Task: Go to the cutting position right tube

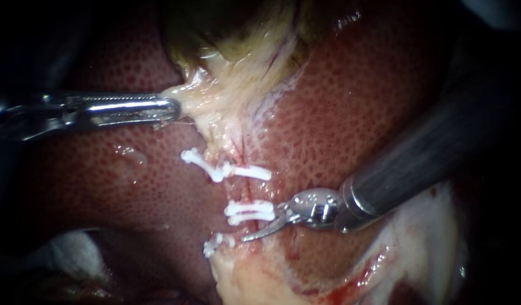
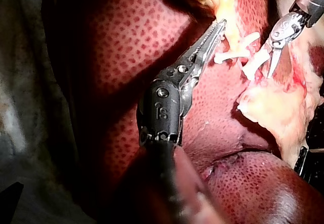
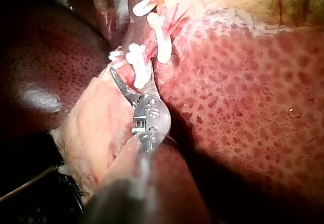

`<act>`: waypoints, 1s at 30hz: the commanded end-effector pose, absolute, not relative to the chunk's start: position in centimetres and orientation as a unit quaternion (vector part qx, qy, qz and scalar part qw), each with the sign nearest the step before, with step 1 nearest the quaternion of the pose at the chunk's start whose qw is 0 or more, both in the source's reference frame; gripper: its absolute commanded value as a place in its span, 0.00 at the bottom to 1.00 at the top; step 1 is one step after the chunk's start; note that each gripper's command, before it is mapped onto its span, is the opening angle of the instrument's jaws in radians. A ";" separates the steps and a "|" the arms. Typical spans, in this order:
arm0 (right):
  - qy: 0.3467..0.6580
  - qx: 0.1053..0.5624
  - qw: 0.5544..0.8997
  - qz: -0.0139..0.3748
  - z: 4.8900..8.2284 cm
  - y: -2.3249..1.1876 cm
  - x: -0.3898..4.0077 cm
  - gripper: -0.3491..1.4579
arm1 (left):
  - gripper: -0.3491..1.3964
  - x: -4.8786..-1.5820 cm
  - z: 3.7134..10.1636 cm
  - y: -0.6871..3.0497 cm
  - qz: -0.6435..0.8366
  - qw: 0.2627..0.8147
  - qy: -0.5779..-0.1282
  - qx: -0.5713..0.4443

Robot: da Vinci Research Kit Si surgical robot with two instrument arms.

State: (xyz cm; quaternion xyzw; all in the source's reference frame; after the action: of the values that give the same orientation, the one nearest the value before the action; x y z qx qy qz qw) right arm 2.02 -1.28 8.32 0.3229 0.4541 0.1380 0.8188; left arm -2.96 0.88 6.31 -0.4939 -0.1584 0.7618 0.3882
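The left instrument (image 1: 171,107) reaches in over the liver (image 1: 91,181), its long ridged jaws clenched on the pale lower edge of the gallbladder (image 1: 232,73). Further along, the right tube (image 1: 246,192) shows as a reddish strip between an upper clip (image 1: 250,172) and a paired clip (image 1: 249,210). The right instrument (image 1: 263,225) sits just beside that pair. Its curved blades are parted slightly and grip nothing, and the lower blade lies on tissue below the pair.
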 end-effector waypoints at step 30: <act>0.466 0.310 0.814 0.157 8.04 -0.87 1.84 0.75 | 0.00 -2.86 6.24 0.94 0.761 0.393 -0.155 -0.492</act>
State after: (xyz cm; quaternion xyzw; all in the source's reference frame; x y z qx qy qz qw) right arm 1.87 -0.85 8.03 0.3102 0.4687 0.1579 0.8119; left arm -2.86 0.94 6.23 -0.4914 -0.1555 0.7613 0.3933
